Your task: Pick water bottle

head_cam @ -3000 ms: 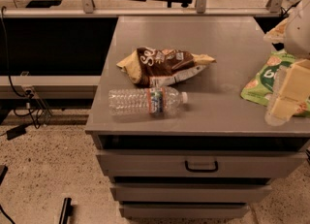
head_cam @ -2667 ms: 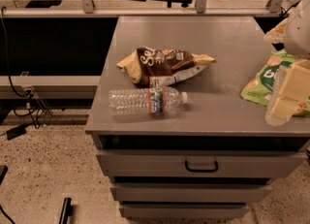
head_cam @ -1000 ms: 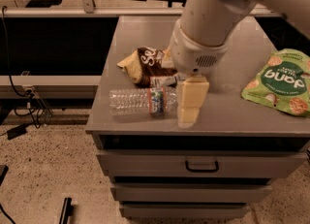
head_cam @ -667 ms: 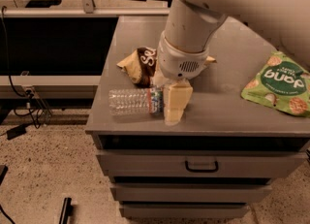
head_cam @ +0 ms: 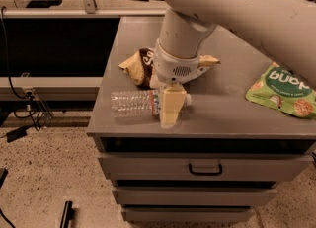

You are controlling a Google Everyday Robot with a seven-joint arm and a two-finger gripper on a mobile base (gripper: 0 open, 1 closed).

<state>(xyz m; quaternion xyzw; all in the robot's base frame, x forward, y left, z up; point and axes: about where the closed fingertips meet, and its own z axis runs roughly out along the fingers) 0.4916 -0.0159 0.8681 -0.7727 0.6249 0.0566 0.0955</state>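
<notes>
Water bottle (head_cam: 131,102) lying lengthwise left-right, cap pointing right, hand (head_cam: 170,107) at its neck, grip unclear

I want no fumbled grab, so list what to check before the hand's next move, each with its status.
1. Water bottle lies on its side near the cabinet top's front edge: ok.
2. Hand sits at the bottle's cap end: ok.
3. Brown chip bag clear of the bottle: cannot tell, the arm hides the gap.
4. Green snack bag well away to the side: ok.
5. Hand straddles the bottle: cannot tell.
</notes>
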